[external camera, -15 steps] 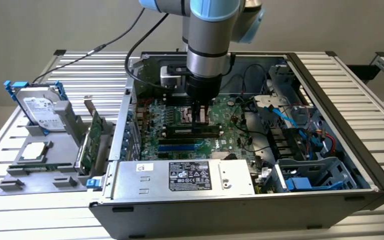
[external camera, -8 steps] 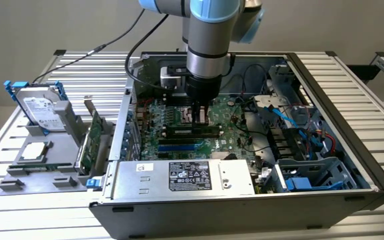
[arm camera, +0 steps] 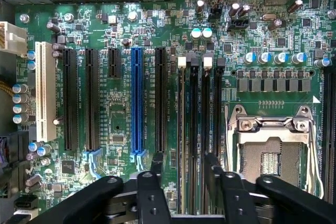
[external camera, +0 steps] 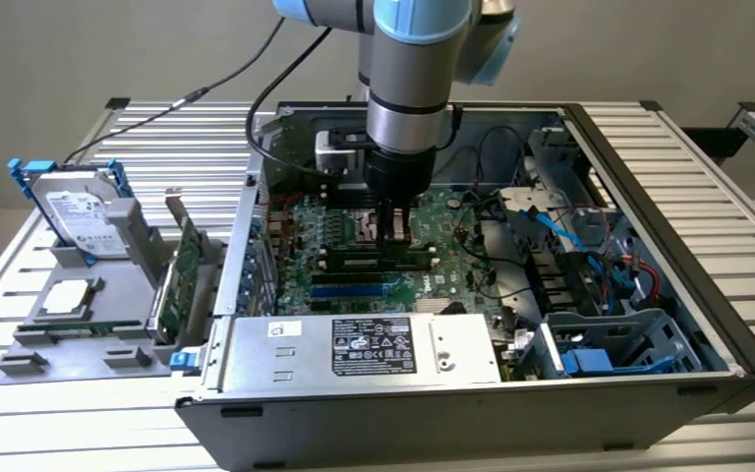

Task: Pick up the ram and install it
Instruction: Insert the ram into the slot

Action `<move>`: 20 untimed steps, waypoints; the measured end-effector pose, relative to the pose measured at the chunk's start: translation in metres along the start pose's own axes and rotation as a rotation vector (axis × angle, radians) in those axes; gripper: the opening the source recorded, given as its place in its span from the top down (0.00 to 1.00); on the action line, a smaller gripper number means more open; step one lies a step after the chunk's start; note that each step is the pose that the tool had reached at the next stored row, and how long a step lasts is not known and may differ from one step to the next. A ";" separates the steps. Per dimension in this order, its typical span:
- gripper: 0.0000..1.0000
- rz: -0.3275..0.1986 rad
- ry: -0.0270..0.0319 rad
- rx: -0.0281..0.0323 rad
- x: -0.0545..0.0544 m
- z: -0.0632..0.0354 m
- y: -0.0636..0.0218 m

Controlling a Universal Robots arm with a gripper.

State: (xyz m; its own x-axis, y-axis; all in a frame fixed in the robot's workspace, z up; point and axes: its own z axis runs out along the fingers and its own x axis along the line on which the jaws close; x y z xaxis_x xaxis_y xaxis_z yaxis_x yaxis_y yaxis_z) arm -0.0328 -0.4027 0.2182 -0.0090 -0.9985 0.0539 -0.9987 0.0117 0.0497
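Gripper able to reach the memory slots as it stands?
Likely yes: the gripper hangs open directly over the memory slots, and no cable or card lies between them.

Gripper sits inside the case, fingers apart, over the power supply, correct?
No. The gripper is inside the case, fingers apart, but over the motherboard's memory slots, not the power supply, as the wrist view shows.
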 end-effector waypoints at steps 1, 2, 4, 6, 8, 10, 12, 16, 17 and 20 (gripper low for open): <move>0.55 0.000 -0.0002 0.0000 0.000 -0.0018 0.0001; 0.55 0.000 0.0000 -0.0002 0.000 -0.0044 0.0003; 0.55 0.000 -0.0001 -0.0003 0.001 -0.0114 0.0007; 0.55 0.000 -0.0001 -0.0004 0.001 -0.0201 0.0012; 0.55 0.000 0.0000 -0.0012 0.001 -0.0268 0.0016; 0.55 0.000 0.0001 -0.0019 0.002 -0.0281 0.0017; 0.57 0.000 0.0000 -0.0018 0.002 -0.0281 0.0016; 0.69 0.000 0.0001 -0.0019 0.002 -0.0281 0.0016; 0.76 0.000 0.0002 -0.0019 0.002 -0.0281 0.0016; 0.87 0.000 0.0002 -0.0019 0.002 -0.0282 0.0016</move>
State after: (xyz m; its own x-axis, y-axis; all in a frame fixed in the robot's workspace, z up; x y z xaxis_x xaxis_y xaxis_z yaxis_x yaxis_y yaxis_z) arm -0.0330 -0.4027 0.2465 -0.0089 -0.9985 0.0540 -0.9986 0.0117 0.0517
